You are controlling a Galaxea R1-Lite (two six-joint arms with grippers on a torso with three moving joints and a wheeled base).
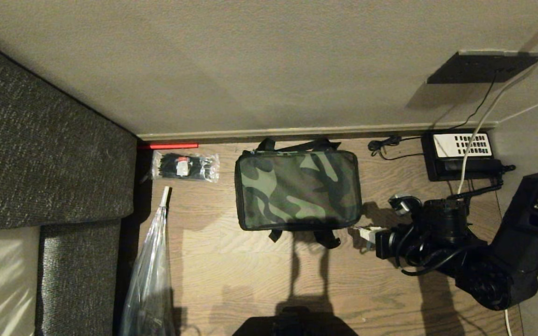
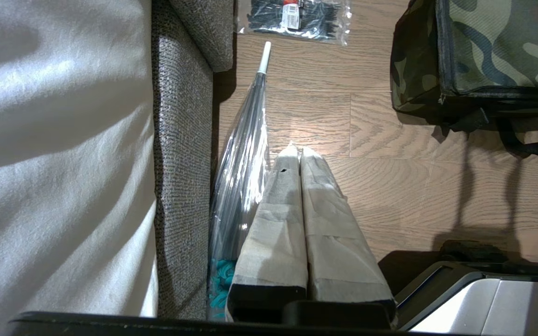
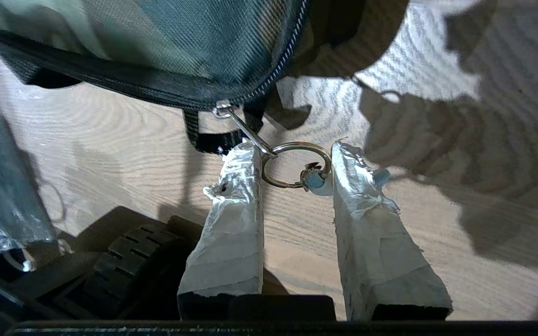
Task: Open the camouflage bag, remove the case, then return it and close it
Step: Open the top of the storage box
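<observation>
The camouflage bag (image 1: pixel 297 189) lies zipped closed on the wooden floor near the wall; its corner also shows in the left wrist view (image 2: pixel 498 46). The case is hidden. My right gripper (image 1: pixel 367 233) sits at the bag's front right corner. In the right wrist view its taped fingers (image 3: pixel 238 186) are shut across the metal zipper ring (image 3: pixel 297 165), which hangs from the slider (image 3: pixel 222 111) on the bag's edge (image 3: pixel 180 42). My left gripper (image 2: pixel 295 149) is parked over bare floor to the bag's left, fingers pressed together on nothing.
A grey sofa (image 1: pixel 40 149) fills the left side. A clear folded umbrella (image 1: pixel 152 270) and a packet of black cable ties (image 1: pixel 185 166) lie beside it. A black telephone (image 1: pixel 460 154) with cables sits by the wall at the right.
</observation>
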